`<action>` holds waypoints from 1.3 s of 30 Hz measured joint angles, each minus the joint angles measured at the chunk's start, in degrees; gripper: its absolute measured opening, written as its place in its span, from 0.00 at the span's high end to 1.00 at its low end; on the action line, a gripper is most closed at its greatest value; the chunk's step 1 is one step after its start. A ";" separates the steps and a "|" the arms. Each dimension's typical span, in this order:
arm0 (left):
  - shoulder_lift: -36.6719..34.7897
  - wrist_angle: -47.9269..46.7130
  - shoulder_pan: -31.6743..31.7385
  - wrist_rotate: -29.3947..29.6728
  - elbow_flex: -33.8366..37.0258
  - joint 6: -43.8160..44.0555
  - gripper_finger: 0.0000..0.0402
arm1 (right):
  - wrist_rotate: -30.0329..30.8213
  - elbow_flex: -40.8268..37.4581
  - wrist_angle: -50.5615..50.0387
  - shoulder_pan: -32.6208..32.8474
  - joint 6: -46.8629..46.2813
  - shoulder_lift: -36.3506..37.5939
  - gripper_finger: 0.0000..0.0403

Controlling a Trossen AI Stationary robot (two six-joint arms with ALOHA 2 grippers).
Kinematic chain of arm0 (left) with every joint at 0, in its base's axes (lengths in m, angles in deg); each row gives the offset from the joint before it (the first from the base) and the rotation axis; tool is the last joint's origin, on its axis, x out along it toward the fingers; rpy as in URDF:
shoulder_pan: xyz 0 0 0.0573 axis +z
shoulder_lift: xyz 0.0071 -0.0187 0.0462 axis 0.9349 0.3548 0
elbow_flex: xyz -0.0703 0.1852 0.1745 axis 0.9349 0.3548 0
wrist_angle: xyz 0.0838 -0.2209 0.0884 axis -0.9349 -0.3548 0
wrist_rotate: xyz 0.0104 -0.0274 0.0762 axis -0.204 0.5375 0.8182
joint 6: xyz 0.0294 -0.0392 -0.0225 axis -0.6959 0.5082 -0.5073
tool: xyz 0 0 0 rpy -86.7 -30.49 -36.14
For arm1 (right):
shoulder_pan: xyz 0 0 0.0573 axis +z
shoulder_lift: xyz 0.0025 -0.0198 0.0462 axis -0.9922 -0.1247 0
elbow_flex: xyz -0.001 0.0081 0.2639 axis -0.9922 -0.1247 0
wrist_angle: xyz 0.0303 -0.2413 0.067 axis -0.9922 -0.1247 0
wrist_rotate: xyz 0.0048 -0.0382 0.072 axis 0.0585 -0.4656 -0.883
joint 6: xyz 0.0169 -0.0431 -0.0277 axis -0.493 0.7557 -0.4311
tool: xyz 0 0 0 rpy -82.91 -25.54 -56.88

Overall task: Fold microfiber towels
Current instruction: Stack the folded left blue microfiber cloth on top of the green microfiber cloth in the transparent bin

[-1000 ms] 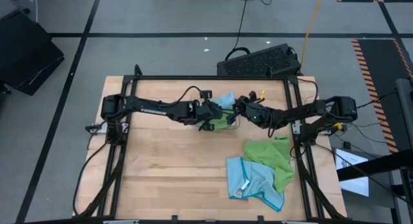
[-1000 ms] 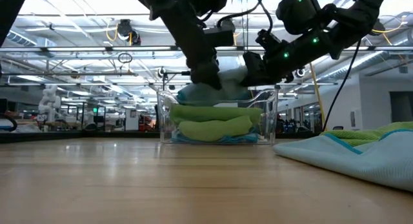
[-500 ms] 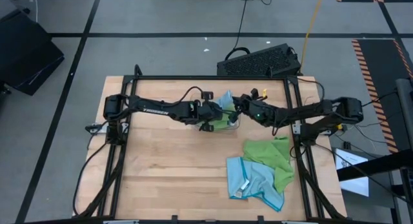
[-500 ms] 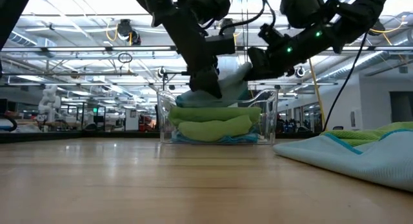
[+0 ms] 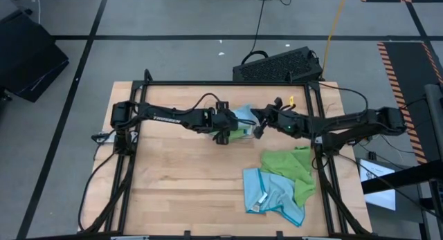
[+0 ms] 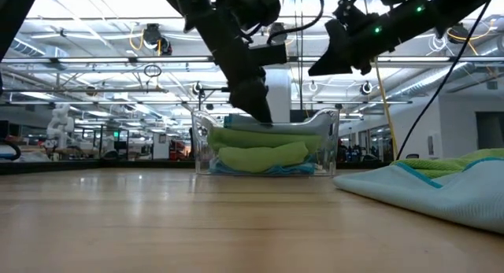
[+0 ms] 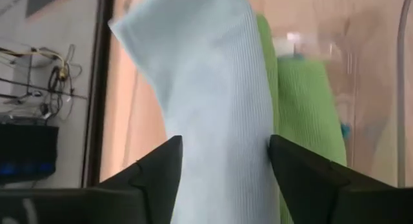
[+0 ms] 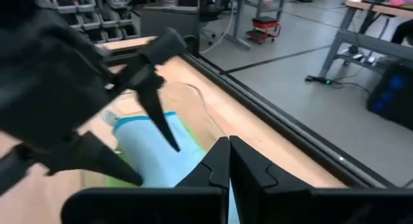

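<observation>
A clear plastic tray stands at the table's far middle and holds a stack of folded microfiber towels. A folded light blue one lies on top of the green ones. My left gripper is open over the tray, slanting down, with a finger on each long side of that blue towel. My right gripper is shut on nothing, raised to the right of the tray. A loose green towel and a loose light blue towel lie crumpled at the near right. My left gripper's open fingers stand at the two long sides of the folded light blue towel, coming from above and slanting down along it. Whether they touch the cloth, I cannot tell. The towel rests on the stack in the tray.
A black frame rail runs round the table's far and side edges. A black ribbed box sits on the floor beyond the far edge. Bare wood spreads over the left and near middle.
My left gripper has opened and let go of the light blue towel, which has sunk from a bunch above the tray to lie flat on the stack. My right gripper, still shut, has risen and drawn back toward the table's right edge, away from the tray.
</observation>
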 joint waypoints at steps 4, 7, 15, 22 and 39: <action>-1.77 -4.57 -0.45 0.96 -1.56 1.02 0.39 | -0.09 0.00 -0.08 1.64 -1.12 -0.09 1.00; -4.13 -7.00 -0.83 1.16 -2.18 3.79 0.41 | -0.02 0.00 0.89 2.10 -2.50 -0.81 1.00; -6.92 -14.59 -0.88 -3.16 -1.63 7.77 0.56 | -3.26 0.01 0.57 1.87 -5.91 -4.05 1.00; -5.60 -16.73 -1.05 -0.87 -0.17 6.46 0.50 | -7.49 -0.02 1.00 4.68 -6.14 -4.55 1.00; -5.64 -11.47 -0.71 2.61 4.05 2.94 0.72 | -7.43 -0.02 1.31 7.15 -5.68 -4.31 1.00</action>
